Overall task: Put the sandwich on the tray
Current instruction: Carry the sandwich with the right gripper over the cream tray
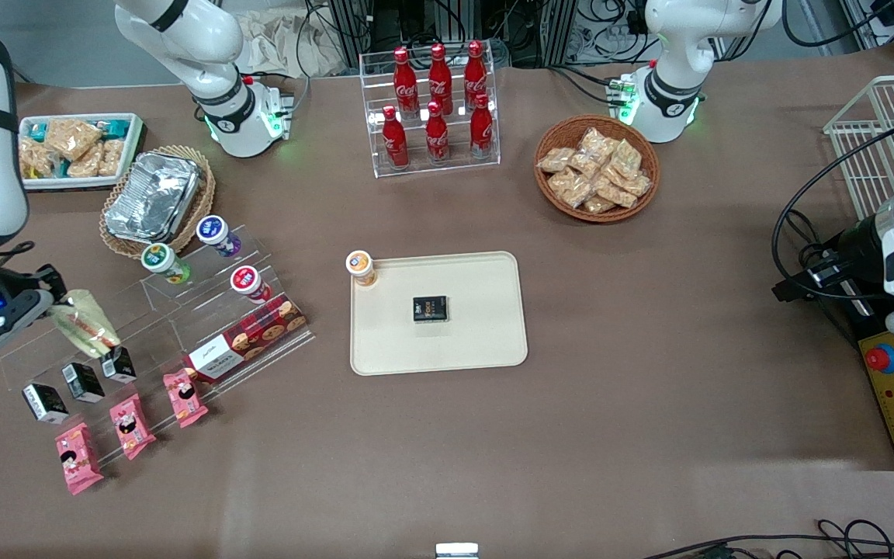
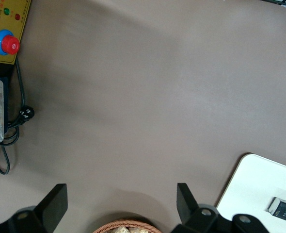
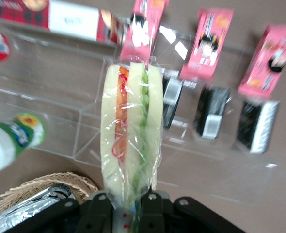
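The sandwich (image 3: 131, 131), a clear-wrapped white-bread wedge with green and red filling, is clamped by its wrapper end in my right gripper (image 3: 127, 203). In the front view the gripper (image 1: 42, 304) holds the sandwich (image 1: 84, 324) above the clear acrylic display stand (image 1: 144, 326) at the working arm's end of the table. The cream-beige tray (image 1: 486, 334) lies flat at the table's middle, apart from the gripper, and carries a small black box (image 1: 431, 308) and a round orange-lidded cup (image 1: 360, 266) at one corner. The tray also shows in the left wrist view (image 2: 259, 184).
On the stand are black boxes (image 1: 82, 380), pink snack packets (image 1: 130, 424), a red cookie box (image 1: 249, 338) and small yogurt cups (image 1: 218, 234). A foil container in a wicker basket (image 1: 154, 198), a white-rimmed snack tray (image 1: 74, 147), a cola bottle rack (image 1: 435, 105) and a snack basket (image 1: 596, 169) stand farther from the camera.
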`<state>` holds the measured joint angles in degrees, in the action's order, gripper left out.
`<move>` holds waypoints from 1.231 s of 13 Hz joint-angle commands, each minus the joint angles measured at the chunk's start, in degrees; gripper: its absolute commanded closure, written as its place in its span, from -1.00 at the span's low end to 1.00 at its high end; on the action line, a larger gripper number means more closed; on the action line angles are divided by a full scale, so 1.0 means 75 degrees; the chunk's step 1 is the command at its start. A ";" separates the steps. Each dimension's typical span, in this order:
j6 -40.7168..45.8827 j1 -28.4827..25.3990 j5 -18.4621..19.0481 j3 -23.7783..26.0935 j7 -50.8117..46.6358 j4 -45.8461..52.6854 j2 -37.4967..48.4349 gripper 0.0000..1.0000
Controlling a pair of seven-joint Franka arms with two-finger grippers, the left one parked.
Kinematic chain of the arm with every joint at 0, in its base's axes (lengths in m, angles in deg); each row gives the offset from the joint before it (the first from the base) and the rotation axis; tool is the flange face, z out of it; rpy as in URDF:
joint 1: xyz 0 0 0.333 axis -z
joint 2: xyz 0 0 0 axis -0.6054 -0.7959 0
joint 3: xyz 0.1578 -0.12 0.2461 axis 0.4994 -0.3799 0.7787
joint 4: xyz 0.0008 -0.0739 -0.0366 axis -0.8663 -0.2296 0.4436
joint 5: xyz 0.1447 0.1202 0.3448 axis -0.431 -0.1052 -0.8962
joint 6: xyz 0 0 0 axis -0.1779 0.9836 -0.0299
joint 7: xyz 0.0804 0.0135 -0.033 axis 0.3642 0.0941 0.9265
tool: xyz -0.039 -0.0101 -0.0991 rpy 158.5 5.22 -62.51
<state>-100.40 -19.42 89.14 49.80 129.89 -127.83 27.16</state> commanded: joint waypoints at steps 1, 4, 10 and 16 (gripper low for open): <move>0.0863 -0.0607 0.0156 0.0015 0.0000 0.1468 -0.0538 0.72; 0.0794 -0.1683 0.0074 0.0039 -0.0035 0.1785 -0.0538 0.72; -0.0258 -0.4414 0.0086 0.0039 -0.1403 0.1797 -0.1075 0.72; -0.2836 -0.5496 0.0098 0.0027 -0.1711 0.1786 -0.2832 0.71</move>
<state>-117.37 -60.09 89.12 50.45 117.60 -116.48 10.76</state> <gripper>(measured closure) 0.819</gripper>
